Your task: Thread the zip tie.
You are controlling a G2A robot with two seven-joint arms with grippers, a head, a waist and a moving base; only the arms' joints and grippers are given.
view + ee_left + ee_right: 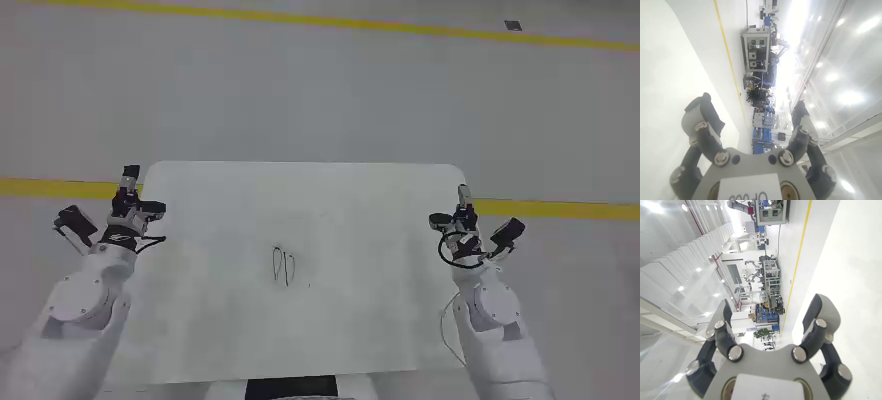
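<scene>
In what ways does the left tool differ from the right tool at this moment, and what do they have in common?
The left tool is at the left edge of the table, the right tool at its right edge. The left tool sits slightly nearer its far corner than the right tool. Both are open and empty, apart from the zip tie at mid-table.

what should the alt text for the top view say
A thin dark zip tie lies near the middle of a white table. The left pincer and right pincer are at the table's side edges, both apart from the tie.
</scene>
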